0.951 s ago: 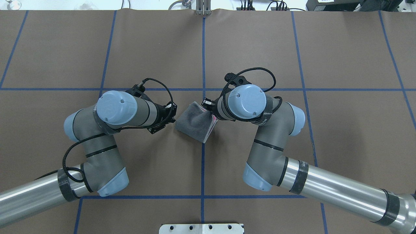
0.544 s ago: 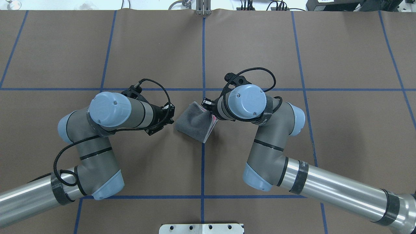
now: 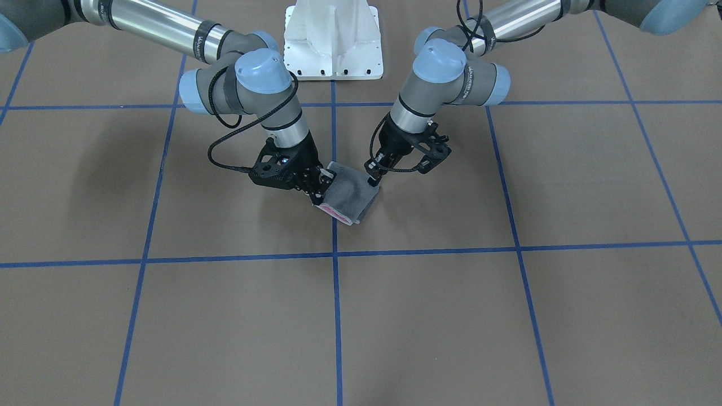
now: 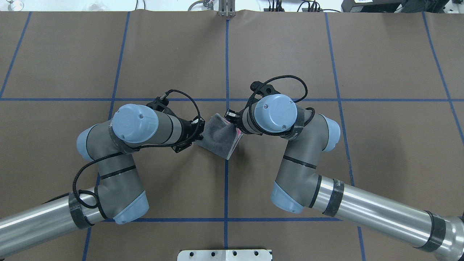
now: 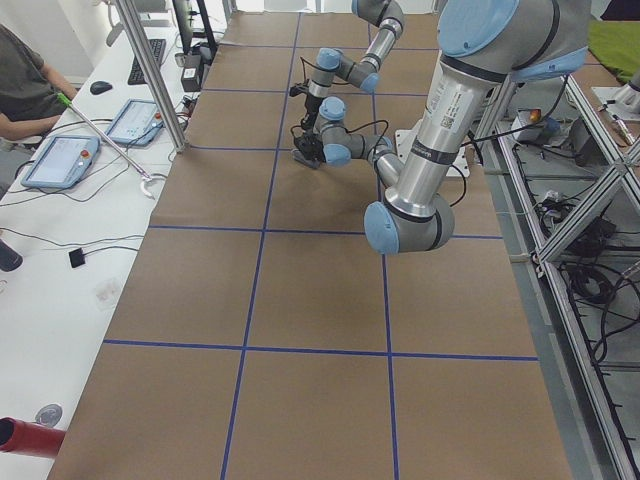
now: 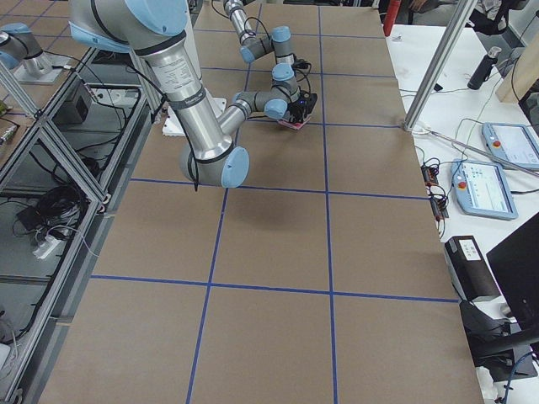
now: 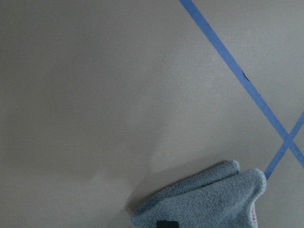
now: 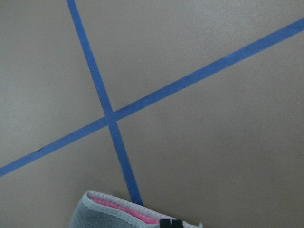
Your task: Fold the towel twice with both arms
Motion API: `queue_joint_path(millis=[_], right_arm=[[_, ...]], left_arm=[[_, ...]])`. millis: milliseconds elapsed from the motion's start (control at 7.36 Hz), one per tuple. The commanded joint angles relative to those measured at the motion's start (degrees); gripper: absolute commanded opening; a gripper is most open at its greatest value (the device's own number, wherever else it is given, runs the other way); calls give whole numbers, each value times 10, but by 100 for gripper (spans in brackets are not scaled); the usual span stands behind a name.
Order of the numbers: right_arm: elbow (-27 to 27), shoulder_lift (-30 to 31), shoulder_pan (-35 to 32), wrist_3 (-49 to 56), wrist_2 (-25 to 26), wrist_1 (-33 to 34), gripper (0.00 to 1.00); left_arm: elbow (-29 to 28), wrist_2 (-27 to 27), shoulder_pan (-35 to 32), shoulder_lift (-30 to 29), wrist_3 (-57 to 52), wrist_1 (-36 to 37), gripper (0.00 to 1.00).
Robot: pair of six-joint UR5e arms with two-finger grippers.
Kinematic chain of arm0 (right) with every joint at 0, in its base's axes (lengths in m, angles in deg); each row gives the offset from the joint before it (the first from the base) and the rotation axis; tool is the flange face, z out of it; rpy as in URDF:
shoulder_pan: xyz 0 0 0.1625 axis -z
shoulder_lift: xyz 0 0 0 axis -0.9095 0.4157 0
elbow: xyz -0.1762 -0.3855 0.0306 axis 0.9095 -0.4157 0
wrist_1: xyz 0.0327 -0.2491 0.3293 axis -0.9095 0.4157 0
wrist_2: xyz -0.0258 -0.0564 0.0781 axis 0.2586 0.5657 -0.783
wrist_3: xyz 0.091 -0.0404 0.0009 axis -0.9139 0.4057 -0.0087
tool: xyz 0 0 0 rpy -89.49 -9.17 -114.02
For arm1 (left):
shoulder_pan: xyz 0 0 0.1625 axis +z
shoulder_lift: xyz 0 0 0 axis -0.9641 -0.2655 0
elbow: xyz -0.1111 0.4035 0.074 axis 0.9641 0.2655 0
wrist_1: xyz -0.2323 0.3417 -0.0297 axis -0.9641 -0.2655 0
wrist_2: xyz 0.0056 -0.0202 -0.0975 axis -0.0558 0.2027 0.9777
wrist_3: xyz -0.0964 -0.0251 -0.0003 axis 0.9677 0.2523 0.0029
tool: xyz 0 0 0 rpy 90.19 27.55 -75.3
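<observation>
Brown table (image 4: 344, 54) with a blue tape (image 4: 227, 54) grid. One towel (image 4: 217, 137), folded small with the grey face out, lies at frame centre between two grippers. The left gripper (image 3: 373, 179) has just returned to its corner, and the right gripper (image 3: 317, 189) stays at the pink edge. This is likely tidying the last fold. Both claws are shut.

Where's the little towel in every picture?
Front-facing: towel at centre.
Overhead: centre.
Exterior left: top, too small to see.
Exterior right: top, pink edge.
Left wrist: bottom right.
Right wrist: bottom edge.
Landmark: blue tape cross beside it.
</observation>
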Motion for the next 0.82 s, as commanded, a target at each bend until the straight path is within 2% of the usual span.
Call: queue_joint_path(millis=[0,680], right_arm=[[0,0,0,0,0,0,0],[0,4,0,1,-1,-2,0]], left_arm=[[-21,0,1,-5,-2,0,0],[-13,-1,-2,12,-17,-1,0]])
